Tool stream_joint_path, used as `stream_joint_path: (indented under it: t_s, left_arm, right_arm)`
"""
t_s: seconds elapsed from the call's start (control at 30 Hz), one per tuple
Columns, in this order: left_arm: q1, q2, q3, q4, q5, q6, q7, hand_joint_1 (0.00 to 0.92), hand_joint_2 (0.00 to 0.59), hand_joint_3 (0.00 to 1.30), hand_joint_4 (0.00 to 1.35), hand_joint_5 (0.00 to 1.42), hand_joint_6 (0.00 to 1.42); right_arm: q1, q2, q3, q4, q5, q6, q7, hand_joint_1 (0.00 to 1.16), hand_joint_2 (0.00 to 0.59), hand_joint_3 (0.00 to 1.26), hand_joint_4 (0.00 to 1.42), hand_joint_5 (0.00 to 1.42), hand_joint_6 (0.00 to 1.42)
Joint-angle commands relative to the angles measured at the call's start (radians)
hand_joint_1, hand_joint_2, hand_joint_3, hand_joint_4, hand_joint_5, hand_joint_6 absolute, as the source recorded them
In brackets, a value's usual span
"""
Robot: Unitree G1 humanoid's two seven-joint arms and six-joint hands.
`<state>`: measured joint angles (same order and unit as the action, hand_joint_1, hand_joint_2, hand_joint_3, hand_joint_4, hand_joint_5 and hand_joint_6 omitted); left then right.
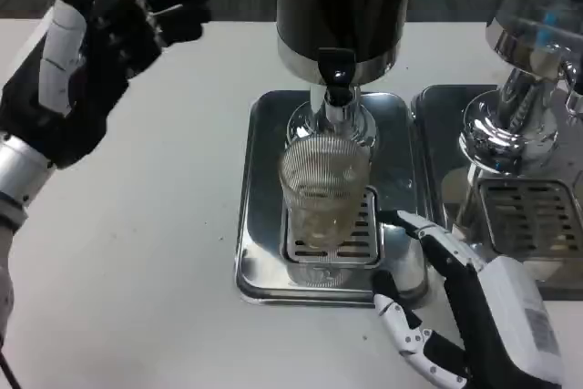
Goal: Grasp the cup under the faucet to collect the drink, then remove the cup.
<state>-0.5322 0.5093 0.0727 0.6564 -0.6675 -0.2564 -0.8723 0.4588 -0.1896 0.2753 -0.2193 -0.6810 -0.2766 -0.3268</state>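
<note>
The cup [323,193] is being left ungrasped on the drip tray [260,225] under the faucet [337,88] toward the tabletop's far edge, both hands' fingers [414,223] being held spread, empty.

dispenser [342,6] top cut off | right hand [474,307] partly cropped

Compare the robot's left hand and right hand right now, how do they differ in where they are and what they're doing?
The left hand is raised over bare table far left of the dispenser, palm showing dark, fingers spread; the right hand sits low at the tray corner, white back up. The left hand is far from the cup; the right hand's fingers reach toward it, apparently not yet touching. Both hold nothing.
</note>
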Motion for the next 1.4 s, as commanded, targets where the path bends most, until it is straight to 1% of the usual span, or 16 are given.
stream_joint_path:
  t_s: [0.03, 0.1, 0.17, 0.33, 0.47, 0.67, 0.8, 0.9, 1.2, 1.4]
  left_arm:
    - [-0.12, 0.026, 0.002, -0.022, -0.048, 0.313, -0.23, 0.0, 0.159, 0.24, 0.22, 0.22, 0.18]
    - [-0.144, 0.014, 0.012, -0.007, -0.032, 0.377, -0.274, 0.0, 0.161, 0.24, 0.21, 0.2, 0.17]
    - [-0.161, 0.0, 0.018, -0.003, -0.014, 0.414, -0.303, 0.0, 0.162, 0.23, 0.19, 0.19, 0.15]
    - [-0.187, -0.029, 0.033, -0.016, 0.013, 0.451, -0.327, 0.0, 0.158, 0.23, 0.18, 0.18, 0.14]
    - [-0.204, -0.05, 0.046, -0.023, 0.04, 0.454, -0.324, 0.0, 0.16, 0.23, 0.18, 0.17, 0.13]
    - [-0.232, -0.09, 0.058, -0.02, 0.078, 0.429, -0.297, 0.0, 0.161, 0.23, 0.18, 0.16, 0.11]
    - [-0.246, -0.105, 0.065, -0.011, 0.109, 0.407, -0.292, 0.0, 0.161, 0.23, 0.18, 0.16, 0.11]
    - [-0.26, -0.118, 0.056, 0.013, 0.143, 0.382, -0.29, 0.0, 0.161, 0.23, 0.18, 0.16, 0.11]
    - [-0.297, -0.148, 0.023, 0.151, 0.252, 0.296, -0.327, 0.0, 0.16, 0.24, 0.17, 0.16, 0.1]
    - [-0.307, -0.164, 0.018, 0.225, 0.298, 0.236, -0.355, 0.0, 0.16, 0.27, 0.18, 0.18, 0.1]
  right_arm:
    - [-0.035, 0.012, -0.003, 0.049, 0.031, -0.032, -0.015, 0.45, 0.452, 0.27, 0.22, 0.23, 0.27]
    - [-0.042, 0.018, -0.005, 0.062, 0.036, -0.035, -0.019, 0.45, 0.452, 0.27, 0.22, 0.23, 0.27]
    - [-0.044, 0.025, -0.006, 0.072, 0.037, -0.039, -0.026, 0.45, 0.452, 0.27, 0.22, 0.22, 0.27]
    - [-0.037, 0.038, -0.002, 0.082, 0.041, -0.041, -0.043, 0.45, 0.452, 0.27, 0.22, 0.22, 0.26]
    - [-0.035, 0.043, -0.001, 0.092, 0.048, -0.043, -0.05, 0.45, 0.452, 0.28, 0.22, 0.22, 0.26]
    - [-0.036, 0.056, -0.004, 0.104, 0.057, -0.046, -0.059, 0.45, 0.452, 0.28, 0.22, 0.22, 0.25]
    - [-0.035, 0.062, -0.005, 0.111, 0.063, -0.047, -0.06, 0.44, 0.454, 0.28, 0.23, 0.22, 0.25]
    - [-0.036, 0.064, -0.004, 0.116, 0.066, -0.05, -0.064, 0.44, 0.457, 0.29, 0.23, 0.22, 0.25]
    - [-0.032, 0.074, 0.002, 0.117, 0.066, -0.052, -0.077, 0.43, 0.46, 0.29, 0.23, 0.22, 0.25]
    - [-0.026, 0.075, 0.002, 0.116, 0.074, -0.052, -0.077, 0.43, 0.453, 0.29, 0.23, 0.22, 0.25]
